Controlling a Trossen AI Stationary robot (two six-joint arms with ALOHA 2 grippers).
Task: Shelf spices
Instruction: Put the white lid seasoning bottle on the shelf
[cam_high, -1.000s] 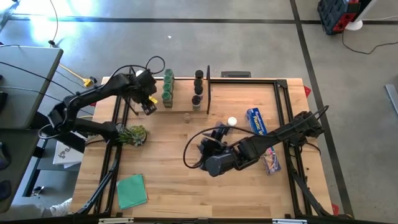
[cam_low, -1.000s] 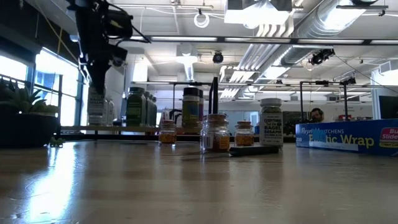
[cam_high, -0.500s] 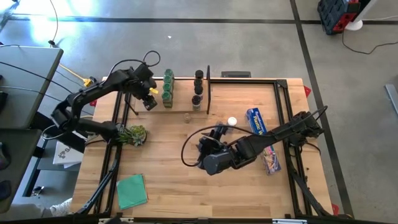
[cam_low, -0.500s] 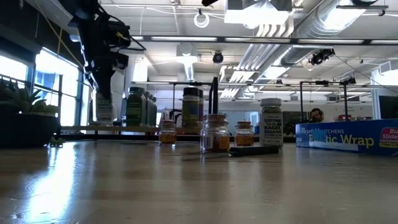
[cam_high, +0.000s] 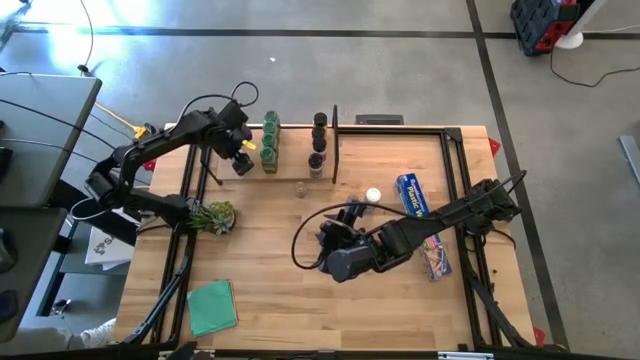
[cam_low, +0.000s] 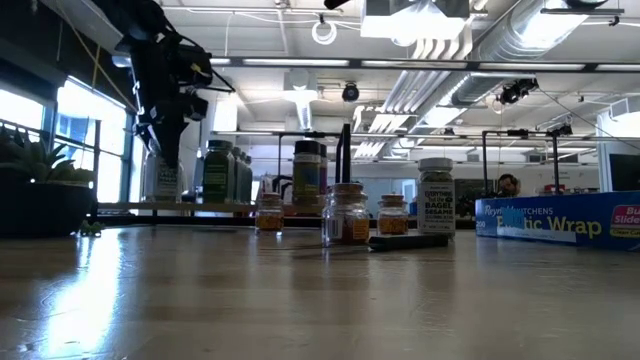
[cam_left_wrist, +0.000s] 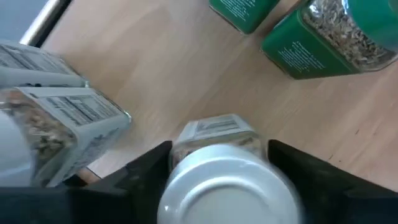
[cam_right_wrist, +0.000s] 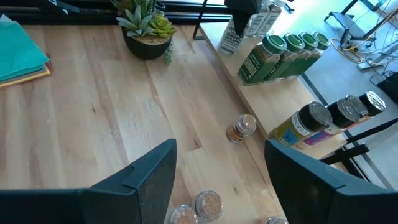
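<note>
The left hand (cam_high: 243, 160) hangs over the near-left end of the shelf (cam_high: 290, 172), its fingers (cam_left_wrist: 149, 163) standing apart on either side of a white-capped jar (cam_left_wrist: 227, 180) that sits on the shelf boards, just left of the green-capped jars (cam_high: 269, 145). It looks like a release, so the sound move is a straight lift clear of the cap, no sideways drift, because two more white-labelled jars (cam_left_wrist: 56, 118) stand close beside it and a nudge would topple them. Whether the pads are fully off the glass is hard to say; the wrist view shows both fingertips close beside the jar. Further right along the shelf stand the black-capped jars (cam_high: 318, 140), against the black rod (cam_high: 335, 140). The right hand (cam_high: 335, 240) waits over the tabletop (cam_high: 270, 270), well in front of the shelf, fingers spread with nothing between them, above the loose small jars (cam_low: 345, 215) yet to be shelved. From above that arm hides most of them, so their count is uncertain; one stray jar (cam_high: 301, 187) stands just in front of the shelf.
</note>
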